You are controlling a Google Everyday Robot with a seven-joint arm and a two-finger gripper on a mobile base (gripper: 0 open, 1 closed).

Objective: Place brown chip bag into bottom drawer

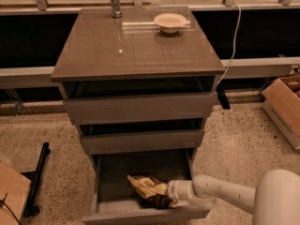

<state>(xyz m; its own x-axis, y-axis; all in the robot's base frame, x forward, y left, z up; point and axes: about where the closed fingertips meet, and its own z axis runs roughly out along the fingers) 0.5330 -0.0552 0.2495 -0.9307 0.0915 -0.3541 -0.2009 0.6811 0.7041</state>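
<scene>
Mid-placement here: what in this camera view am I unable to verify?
Gripper in the bottom drawer beside the brown chip bag: its hold is hidden by wrist and bag.
Bag's underside: hidden behind the drawer's front wall, so contact with the tray is unclear.
Arm: cut off at the lower right edge.
</scene>
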